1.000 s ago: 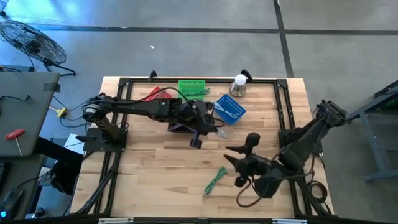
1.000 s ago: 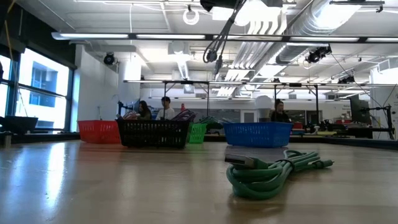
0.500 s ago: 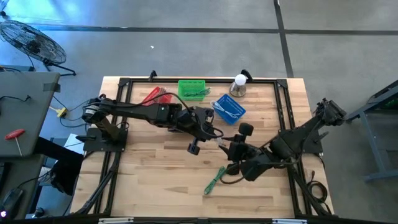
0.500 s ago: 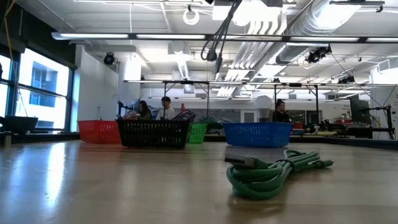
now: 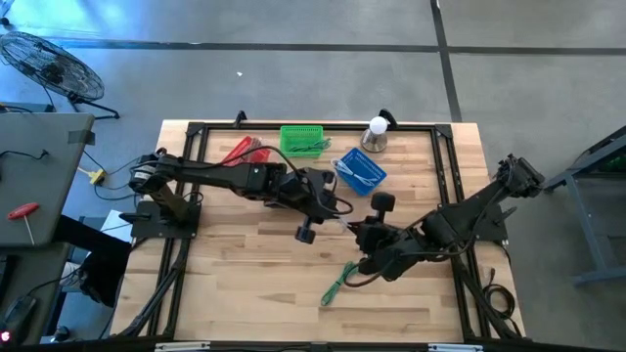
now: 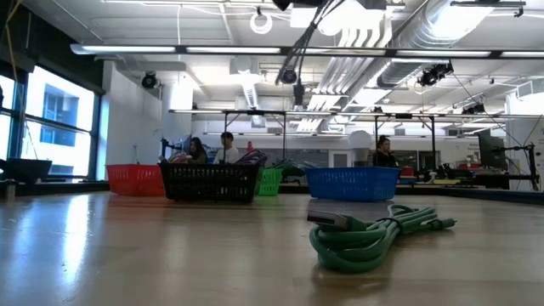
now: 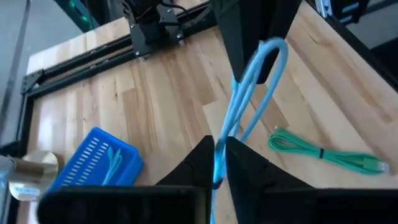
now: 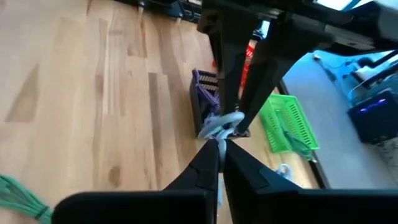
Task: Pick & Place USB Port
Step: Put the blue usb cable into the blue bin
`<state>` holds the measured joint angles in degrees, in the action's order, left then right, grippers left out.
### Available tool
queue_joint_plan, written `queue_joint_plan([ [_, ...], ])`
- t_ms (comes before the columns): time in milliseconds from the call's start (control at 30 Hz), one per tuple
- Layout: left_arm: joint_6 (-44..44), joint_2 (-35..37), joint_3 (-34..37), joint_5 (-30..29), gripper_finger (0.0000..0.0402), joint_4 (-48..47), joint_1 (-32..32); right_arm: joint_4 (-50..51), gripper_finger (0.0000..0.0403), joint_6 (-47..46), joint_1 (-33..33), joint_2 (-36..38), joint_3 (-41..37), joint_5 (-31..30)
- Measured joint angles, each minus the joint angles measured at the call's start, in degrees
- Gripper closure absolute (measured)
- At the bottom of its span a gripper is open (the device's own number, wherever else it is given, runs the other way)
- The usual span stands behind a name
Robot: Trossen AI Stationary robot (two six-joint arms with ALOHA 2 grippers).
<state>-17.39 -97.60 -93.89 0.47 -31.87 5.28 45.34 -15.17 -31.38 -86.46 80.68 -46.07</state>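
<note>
A light blue cable is held in the air over the table's middle, stretched between the left gripper and right gripper. Both are clamped on it, tips nearly touching. A green cable lies nearer the front edge.

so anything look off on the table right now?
One thing: a green cable lies loose on the table, outside the baskets. Both pincers, left and right, pinch one light-blue cable between them, mid-air.
</note>
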Motion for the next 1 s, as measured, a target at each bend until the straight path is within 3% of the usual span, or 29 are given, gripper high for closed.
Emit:
queue_joint_plan([
  [333, 6.1, 0.0, 0.0, -2.7, 0.0264, 0.3, 0.0, 6.4, 0.0400, 0.1, 2.5, 0.0, 0.0, -5.5],
  [533, 5.8, 1.4, -0.1, -8.3, 0.0207, -6.8, 0.0, 15.2, 0.0401, -1.8, 10.2, 0.0, 0.0, -7.0],
  [733, 13.1, 4.8, -0.1, -13.5, 0.0195, -24.0, 0.0, 16.5, 0.0402, 2.9, 22.8, 0.1, 0.0, -1.5],
  [1000, 23.8, 6.1, 0.0, -13.3, 0.0195, -39.2, 0.0, 20.7, 0.0402, 6.7, 39.0, 0.6, 0.0, 14.8],
])
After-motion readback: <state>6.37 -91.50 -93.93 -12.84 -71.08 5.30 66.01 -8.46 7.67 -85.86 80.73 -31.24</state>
